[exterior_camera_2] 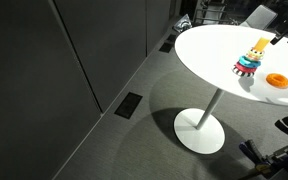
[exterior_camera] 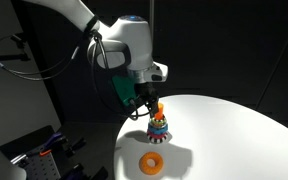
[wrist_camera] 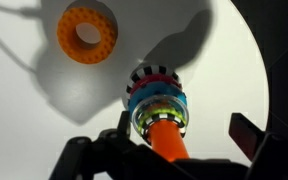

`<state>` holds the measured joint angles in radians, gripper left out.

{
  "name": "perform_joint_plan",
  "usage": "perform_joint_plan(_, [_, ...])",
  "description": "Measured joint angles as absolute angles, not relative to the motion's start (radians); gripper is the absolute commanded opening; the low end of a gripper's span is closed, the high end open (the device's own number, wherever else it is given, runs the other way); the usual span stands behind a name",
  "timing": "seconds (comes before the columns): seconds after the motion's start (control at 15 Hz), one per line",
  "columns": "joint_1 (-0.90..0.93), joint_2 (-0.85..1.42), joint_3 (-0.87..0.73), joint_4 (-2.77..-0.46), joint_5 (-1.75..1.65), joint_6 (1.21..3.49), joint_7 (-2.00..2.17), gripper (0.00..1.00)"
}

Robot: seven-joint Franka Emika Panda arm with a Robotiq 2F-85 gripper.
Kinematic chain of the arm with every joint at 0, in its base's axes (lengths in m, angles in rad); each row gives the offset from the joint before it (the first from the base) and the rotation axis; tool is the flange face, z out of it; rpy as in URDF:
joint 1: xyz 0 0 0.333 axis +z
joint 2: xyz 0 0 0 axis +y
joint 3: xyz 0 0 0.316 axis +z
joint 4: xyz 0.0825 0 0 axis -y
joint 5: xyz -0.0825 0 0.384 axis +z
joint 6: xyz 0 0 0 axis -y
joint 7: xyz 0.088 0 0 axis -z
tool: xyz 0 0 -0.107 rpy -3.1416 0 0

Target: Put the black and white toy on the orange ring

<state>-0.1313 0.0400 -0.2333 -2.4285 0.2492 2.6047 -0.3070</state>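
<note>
The orange ring [wrist_camera: 86, 33] lies flat on the white table; it shows in both exterior views [exterior_camera: 152, 161] [exterior_camera_2: 276, 80]. The black and white toy [wrist_camera: 164, 117] is a checkered ring. It sits at the top of the red-and-blue stacking toy [wrist_camera: 152, 92] [exterior_camera: 158, 125] [exterior_camera_2: 250, 60], around its orange peg [wrist_camera: 166, 142]. My gripper [wrist_camera: 183, 131] [exterior_camera: 147, 103] is open just above the stack. One finger is on each side of the peg and holds nothing. The orange ring lies a short way from the stack.
The round white table [exterior_camera: 244, 130] [exterior_camera_2: 209, 50] stands on a single pedestal foot [exterior_camera_2: 200, 130]. Its curved edge runs close to the stack and the ring. Dark wall panels and dark floor surround it, and equipment stands beside the table [exterior_camera: 34, 150].
</note>
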Motion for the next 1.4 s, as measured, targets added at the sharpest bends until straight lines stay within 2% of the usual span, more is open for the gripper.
perform_joint_plan(0.8, [-0.19, 0.243, -0.157, -2.273, 0.255, 2.659, -0.302, 1.0])
perform_joint_plan(1.4, [-0.239, 0.284, -0.104, -2.242, 0.256, 2.662, -0.302, 1.0])
